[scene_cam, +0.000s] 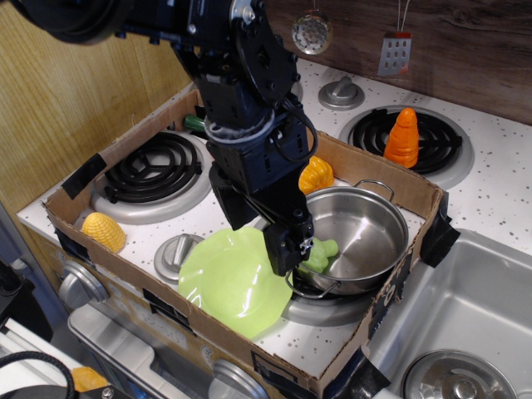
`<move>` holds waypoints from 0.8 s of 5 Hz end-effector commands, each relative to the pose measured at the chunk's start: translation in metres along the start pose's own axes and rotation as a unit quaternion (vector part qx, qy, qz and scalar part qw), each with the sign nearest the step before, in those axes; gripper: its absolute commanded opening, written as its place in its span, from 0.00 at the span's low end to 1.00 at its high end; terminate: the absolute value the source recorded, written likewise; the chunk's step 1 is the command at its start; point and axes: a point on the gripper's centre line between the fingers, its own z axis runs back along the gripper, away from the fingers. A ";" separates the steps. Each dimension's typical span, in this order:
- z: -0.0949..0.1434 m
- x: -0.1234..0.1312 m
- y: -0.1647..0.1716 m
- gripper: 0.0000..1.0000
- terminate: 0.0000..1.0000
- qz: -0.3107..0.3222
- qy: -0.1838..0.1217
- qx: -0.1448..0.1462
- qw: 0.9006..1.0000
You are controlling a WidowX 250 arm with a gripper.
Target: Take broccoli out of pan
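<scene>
Claw (301,246) is open at the broccoli (320,253), right over the pan's (366,229) rim at its 9 o'clock edge. Green plate (233,283) sits just beside, at the pan's 8 o'clock.

Bright, even light; glare inside pan (366,229).

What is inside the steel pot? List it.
Inside the steel pot, only the toy broccoli shows, at the near-left rim by the hand. The remaining floor looks bare; the arm covers the left edge.
</scene>
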 end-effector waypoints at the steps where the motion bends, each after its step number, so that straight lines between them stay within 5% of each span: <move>1: 0.000 0.000 0.000 1.00 0.00 0.000 0.000 0.000 1.000; 4: 0.034 0.048 0.010 1.00 0.00 -0.023 0.022 0.011 0.999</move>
